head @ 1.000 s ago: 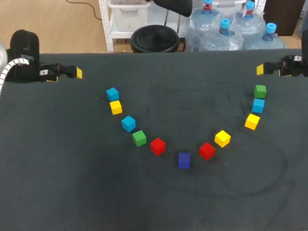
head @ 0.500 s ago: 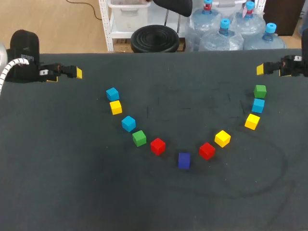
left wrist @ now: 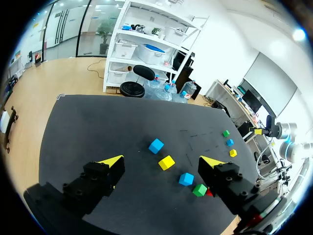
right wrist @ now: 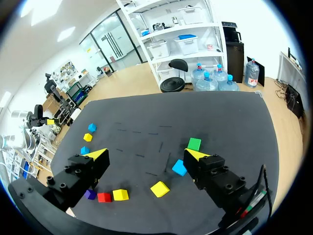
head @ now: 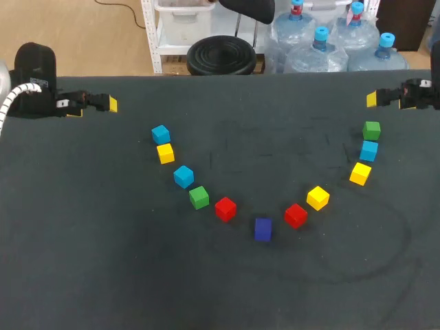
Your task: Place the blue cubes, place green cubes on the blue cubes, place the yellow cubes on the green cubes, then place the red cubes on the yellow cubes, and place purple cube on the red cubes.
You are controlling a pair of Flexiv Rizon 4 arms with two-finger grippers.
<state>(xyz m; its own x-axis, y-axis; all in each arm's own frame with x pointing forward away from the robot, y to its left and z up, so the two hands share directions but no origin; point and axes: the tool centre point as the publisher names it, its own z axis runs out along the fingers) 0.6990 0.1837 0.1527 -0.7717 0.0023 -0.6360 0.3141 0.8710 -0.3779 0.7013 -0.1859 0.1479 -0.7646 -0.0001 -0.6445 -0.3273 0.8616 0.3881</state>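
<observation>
Zero stacked: eleven cubes (head: 183, 176) loose on desk (head: 103, 275), well ahead of left claw (left wrist: 162, 161) and right claw (right wrist: 146, 154), both released, empty. All stacking yet to do.

Black, blocky left claw (left wrist: 161, 162) and right claw (right wrist: 146, 153), yellow wedge tips; white ribbed cable (head: 15, 96) on left arm (head: 36, 72).

Lit evenly from overhead, without hard glare on the matte dark bench (head: 103, 240). Shows only a faint, short shadow hugging the purple cube (head: 262, 229) in the head view. Burns out to white high up in both wrist views, toward the ceiling. Bows the bench's edges there and pulls its corners into curves. Holds the same brightness from the bench's far edge to its near edge.
</observation>
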